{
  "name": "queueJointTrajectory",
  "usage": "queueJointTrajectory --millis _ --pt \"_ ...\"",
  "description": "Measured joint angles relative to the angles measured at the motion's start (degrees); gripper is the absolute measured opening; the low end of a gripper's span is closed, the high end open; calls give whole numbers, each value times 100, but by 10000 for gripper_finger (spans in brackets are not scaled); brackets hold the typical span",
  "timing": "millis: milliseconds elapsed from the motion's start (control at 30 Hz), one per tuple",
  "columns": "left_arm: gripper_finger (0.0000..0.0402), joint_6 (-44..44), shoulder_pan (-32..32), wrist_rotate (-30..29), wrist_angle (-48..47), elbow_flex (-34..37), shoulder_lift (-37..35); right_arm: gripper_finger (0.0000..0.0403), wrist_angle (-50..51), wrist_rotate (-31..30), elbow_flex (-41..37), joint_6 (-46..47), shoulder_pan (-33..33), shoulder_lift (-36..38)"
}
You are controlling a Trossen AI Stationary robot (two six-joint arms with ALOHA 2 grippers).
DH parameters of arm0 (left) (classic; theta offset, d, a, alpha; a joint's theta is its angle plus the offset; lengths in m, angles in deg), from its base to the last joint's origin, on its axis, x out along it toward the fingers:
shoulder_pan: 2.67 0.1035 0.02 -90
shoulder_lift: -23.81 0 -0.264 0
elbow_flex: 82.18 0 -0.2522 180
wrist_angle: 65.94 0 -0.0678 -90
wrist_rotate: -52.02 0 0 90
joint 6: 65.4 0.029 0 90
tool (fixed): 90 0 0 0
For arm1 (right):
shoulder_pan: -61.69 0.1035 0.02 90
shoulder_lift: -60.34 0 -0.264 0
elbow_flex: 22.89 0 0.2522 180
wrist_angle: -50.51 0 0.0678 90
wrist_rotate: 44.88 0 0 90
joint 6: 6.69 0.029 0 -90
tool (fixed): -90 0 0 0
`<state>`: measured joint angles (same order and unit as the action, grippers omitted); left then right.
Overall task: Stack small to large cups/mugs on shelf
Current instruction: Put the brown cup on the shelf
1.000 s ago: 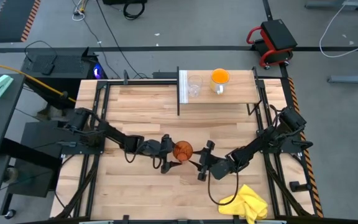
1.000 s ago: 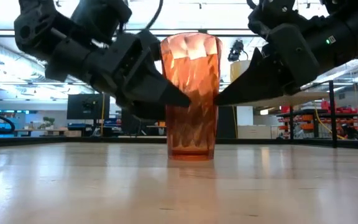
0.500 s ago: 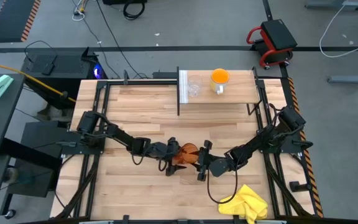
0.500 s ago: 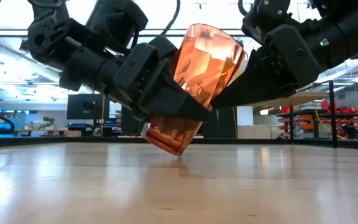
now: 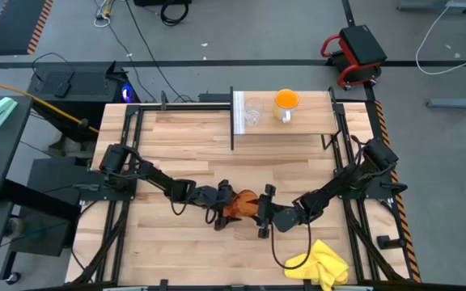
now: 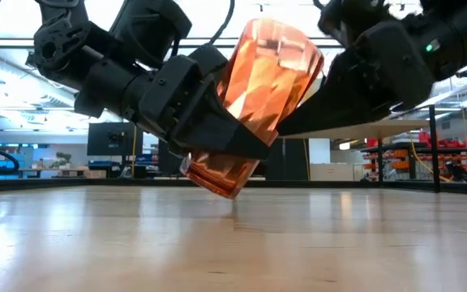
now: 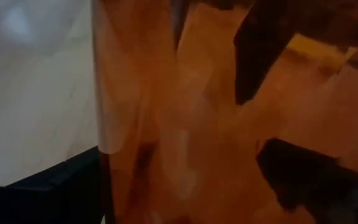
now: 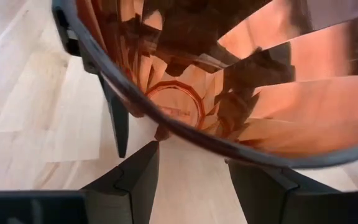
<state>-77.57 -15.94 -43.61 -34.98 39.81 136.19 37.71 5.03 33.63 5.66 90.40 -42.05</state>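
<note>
— Wooden tabletop [image 5: 184, 153] near its front edge: what grips the tumbler [image 6: 254, 105]?
— Nothing clamps it; it sits between the left gripper's open fingers, tilted toward the right gripper [image 5: 264, 217], whose spread fingers flank its rim. Clear cup [image 5: 252, 111] and orange mug [image 5: 285, 103] stand on the shelf [image 5: 306, 121].

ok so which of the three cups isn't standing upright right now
The amber tumbler, tilted between the left gripper and right gripper; the clear glass cup and orange mug stand upright on the shelf.
</note>
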Motion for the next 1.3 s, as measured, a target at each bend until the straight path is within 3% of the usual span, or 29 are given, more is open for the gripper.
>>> queueJointTrajectory --millis 567,933,1067,1300 --pt "388 186 190 -82 1029 4 2 197 1236 -596 418 360 44 176" --pt "339 401 255 -195 1532 -17 8 197 2301 -1052 476 947 374 1247" --pt "345 432 328 -226 1686 -13 11 197 3088 -1121 481 1541 513 1574" --pt "351 428 454 -236 1865 -67 11 197 3522 -1271 469 1863 748 1713"
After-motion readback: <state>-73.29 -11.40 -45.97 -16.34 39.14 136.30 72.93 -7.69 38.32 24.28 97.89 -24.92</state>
